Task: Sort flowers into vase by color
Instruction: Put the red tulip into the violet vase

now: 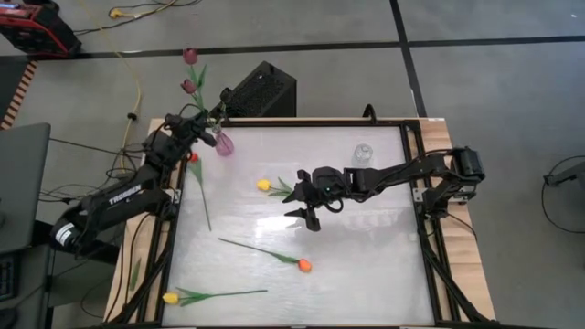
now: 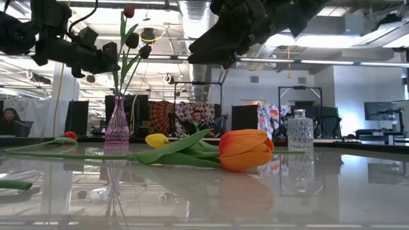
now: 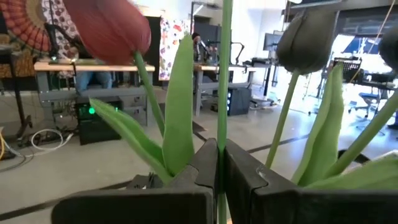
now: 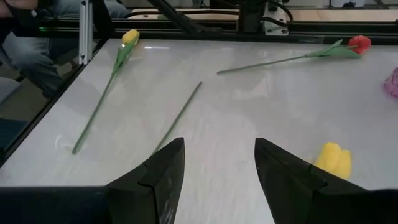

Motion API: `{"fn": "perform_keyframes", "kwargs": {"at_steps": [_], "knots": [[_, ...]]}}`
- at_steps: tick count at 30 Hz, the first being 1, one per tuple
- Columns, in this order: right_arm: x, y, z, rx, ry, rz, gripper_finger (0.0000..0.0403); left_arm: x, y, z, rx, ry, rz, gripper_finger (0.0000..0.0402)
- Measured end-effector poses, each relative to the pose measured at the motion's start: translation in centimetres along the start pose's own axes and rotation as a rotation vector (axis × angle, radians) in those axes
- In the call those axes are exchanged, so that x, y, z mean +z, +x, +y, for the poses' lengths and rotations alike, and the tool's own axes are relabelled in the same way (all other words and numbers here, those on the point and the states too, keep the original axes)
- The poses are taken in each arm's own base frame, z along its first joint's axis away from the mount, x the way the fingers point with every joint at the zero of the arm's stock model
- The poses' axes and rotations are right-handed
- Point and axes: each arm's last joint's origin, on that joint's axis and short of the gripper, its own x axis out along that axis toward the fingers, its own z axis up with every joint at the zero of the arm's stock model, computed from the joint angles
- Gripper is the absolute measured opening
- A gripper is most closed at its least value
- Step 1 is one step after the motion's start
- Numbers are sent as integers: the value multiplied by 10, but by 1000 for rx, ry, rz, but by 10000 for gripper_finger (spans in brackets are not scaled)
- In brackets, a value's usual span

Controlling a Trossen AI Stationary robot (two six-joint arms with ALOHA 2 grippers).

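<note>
One yellow tulip (image 1: 264, 185) lies just beside my spread right hand (image 1: 309, 217).
High view: it sits toward my left arm, stem pointing at the hand; my left hand (image 1: 216, 116) pinches a maroon tulip (image 1: 190, 56) stem over the pink vase (image 1: 223, 143). Right wrist view: yellow head just past one finger.

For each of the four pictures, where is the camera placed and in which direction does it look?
High view: above the table, looking straight down; both arms show, the left pincer at the pink vase, the right pincer over the middle.
Low view: at table-top height, looking level across; arms come in from above.
Left wrist view: on the left wrist, looking past its shut fingers clamping a green stem.
Right wrist view: on the right wrist, looking past its open fingers at the table.
Shared: high and low views both show the orange tulip.
</note>
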Motion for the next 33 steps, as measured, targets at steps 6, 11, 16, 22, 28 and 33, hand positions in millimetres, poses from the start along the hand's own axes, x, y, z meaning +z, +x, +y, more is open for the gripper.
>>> {"fn": "perform_keyframes", "kwargs": {"at_steps": [6, 11, 16, 22, 28, 33], "knots": [[0, 1, 4, 10, -1, 1, 219, -4, 4, 0, 7, -1, -13, 0], [0, 1, 7, 16, 3, 2, 219, -8, 7, 0, 12, 2, 7, 0], [0, 1, 6, 16, 4, 3, 219, -14, 11, 0, 10, 10, 34, 0], [0, 1, 8, 20, 9, 3, 219, -25, 17, 0, 14, 16, 94, 0], [-1, 1, 11, 28, 5, 12, 219, -33, 20, 0, -2, 19, 142, 0], [-1, 2, 11, 28, 2, 14, 219, -36, 21, -2, -12, 20, 156, 0]]}}
